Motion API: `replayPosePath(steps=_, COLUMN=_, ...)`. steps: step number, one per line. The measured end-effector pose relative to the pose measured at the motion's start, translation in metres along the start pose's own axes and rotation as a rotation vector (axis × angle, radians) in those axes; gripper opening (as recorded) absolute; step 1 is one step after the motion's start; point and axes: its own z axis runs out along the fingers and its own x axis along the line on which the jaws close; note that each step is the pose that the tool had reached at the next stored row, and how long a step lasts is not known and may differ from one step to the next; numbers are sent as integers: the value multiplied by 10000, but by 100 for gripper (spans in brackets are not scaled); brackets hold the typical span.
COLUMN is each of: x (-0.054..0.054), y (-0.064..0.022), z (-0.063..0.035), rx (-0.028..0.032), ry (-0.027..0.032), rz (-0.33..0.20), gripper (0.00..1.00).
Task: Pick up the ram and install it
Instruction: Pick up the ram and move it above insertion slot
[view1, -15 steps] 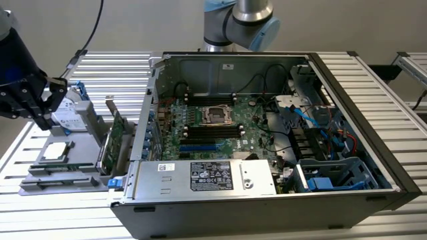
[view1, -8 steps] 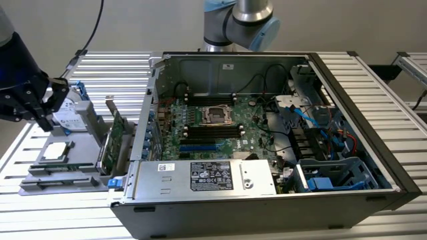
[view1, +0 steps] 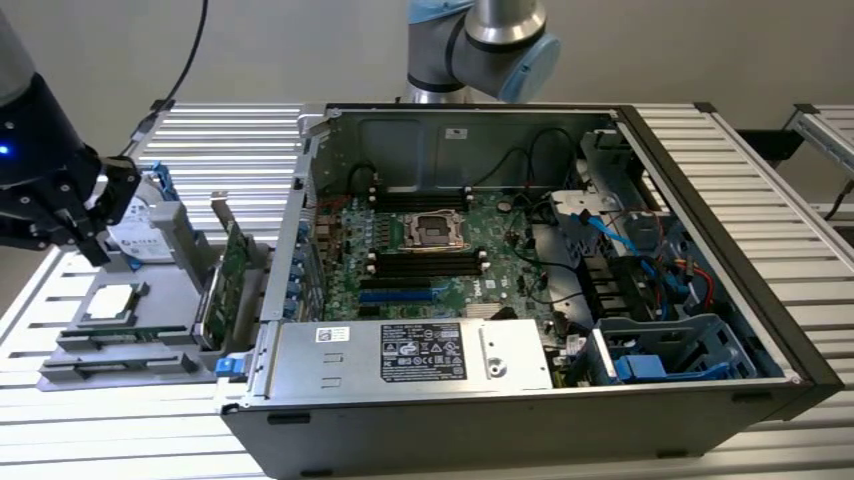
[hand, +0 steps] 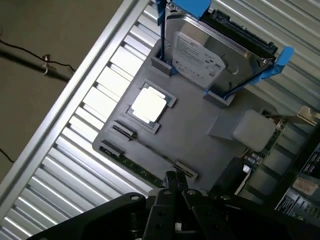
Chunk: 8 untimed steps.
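Note:
The ram (view1: 120, 334) (hand: 127, 161) is a thin green stick lying along the front edge of the grey fixture tray (view1: 67, 372) (hand: 195, 120), at the exterior view's left. My gripper (view1: 91, 245) (hand: 175, 181) hangs above the tray, a little way over the ram and apart from it. Its fingers stand together with nothing between them. The open computer case (view1: 694, 180) lies to the exterior view's right. Dark memory slots (view1: 424, 263) run beside the processor socket on its green motherboard.
On the tray also sit a silver processor (view1: 110, 302) (hand: 148, 105), a hard drive with blue rails (view1: 140, 235) (hand: 210, 55) and an upright green expansion card (view1: 230, 285) (hand: 260, 147). The power supply (view1: 414, 352) and a blue drive cage (view1: 667, 345) fill the case's near side.

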Motion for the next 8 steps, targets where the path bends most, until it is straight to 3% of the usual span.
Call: replayPosePath(steps=8, x=0, y=-2, z=12, rx=41, ry=139, rz=-1453, gripper=11)
